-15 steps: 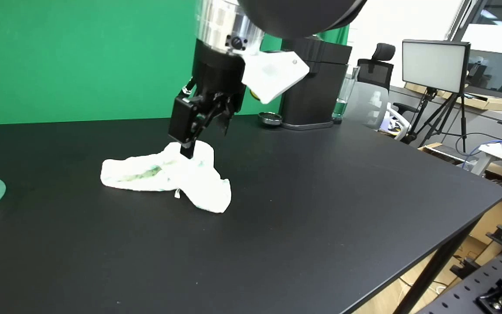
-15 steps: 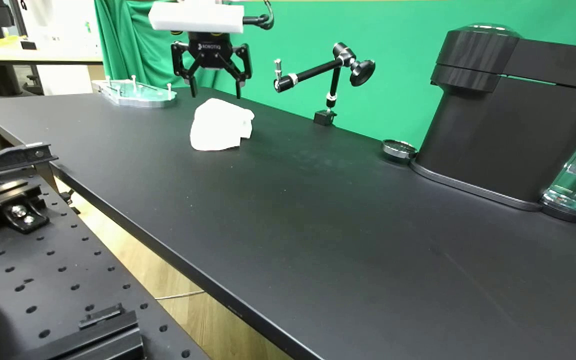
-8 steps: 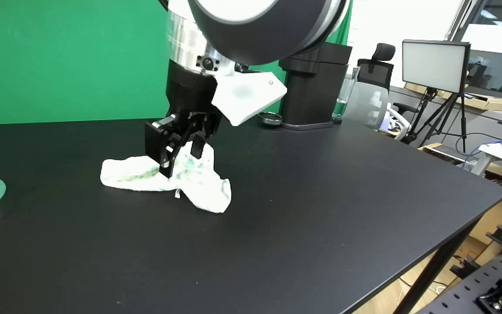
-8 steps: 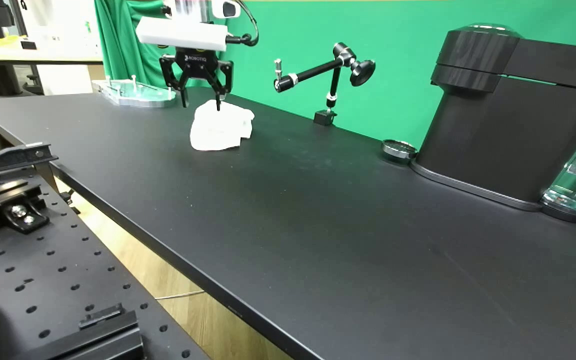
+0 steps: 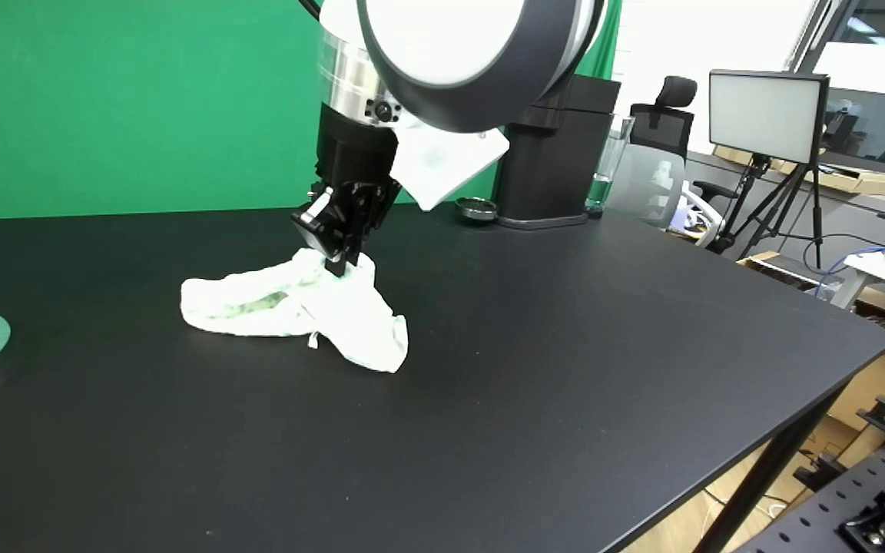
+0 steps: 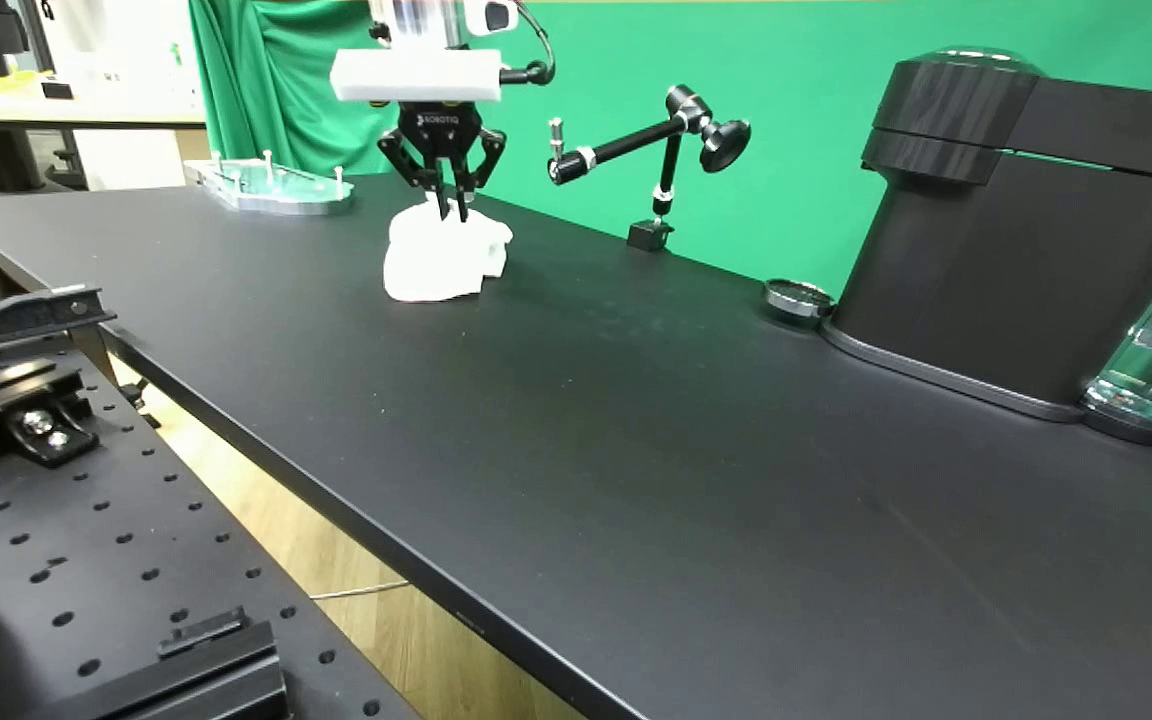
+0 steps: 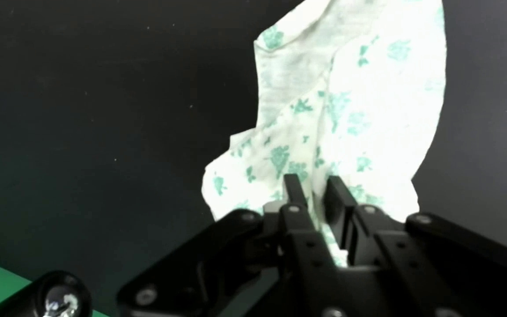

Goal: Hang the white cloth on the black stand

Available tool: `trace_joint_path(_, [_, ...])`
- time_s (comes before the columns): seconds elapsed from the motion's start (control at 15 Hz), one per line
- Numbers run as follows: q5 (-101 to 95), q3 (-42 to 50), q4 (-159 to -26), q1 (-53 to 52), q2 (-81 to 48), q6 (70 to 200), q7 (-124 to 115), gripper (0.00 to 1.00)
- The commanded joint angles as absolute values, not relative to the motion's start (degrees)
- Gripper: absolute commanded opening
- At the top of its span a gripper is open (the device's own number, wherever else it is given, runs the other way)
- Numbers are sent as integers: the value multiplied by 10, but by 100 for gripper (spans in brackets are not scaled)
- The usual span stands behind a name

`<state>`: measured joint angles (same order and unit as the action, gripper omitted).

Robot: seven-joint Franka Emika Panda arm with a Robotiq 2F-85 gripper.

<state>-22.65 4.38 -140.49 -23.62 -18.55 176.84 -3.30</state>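
Wrist view: the gripper (image 7: 313,180), black and two-fingered, is at the bottom edge, over the white cloth (image 7: 350,110), which is printed with small green leaves and flowers. Its fingertips are close together with a raised fold of fabric between them, so it appears clenched on the cloth. In both exterior views the cloth lies crumpled on the dark table (image 6: 696,480), most of it resting on the surface. The black stand (image 6: 670,168) shows in an exterior view, to the right of the cloth and apart from it, near the green backdrop (image 6: 816,100): an upright post on a small block, with a jointed bar slanting out and a short metal peg at its tip. Nothing hangs there. The step in hand seems to be the pick-up, with hanging not yet begun. The next move likely calls for a firm pinch and a straight lift until the loose ends leave the table, then a carry above the bar, so the fabric can drape over it before release.
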Motion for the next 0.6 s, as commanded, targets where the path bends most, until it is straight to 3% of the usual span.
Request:
trace_joint_path(0.0, [-228, 62, -1391, -261, -205, 1775, -52, 0])
trace_joint_path(0.27, [-220, 57, -1392, -269, -203, 1772, -47, 0])
trace_joint_path(0.53, [-251, 118, -1371, -329, -172, 1747, -57, 0])
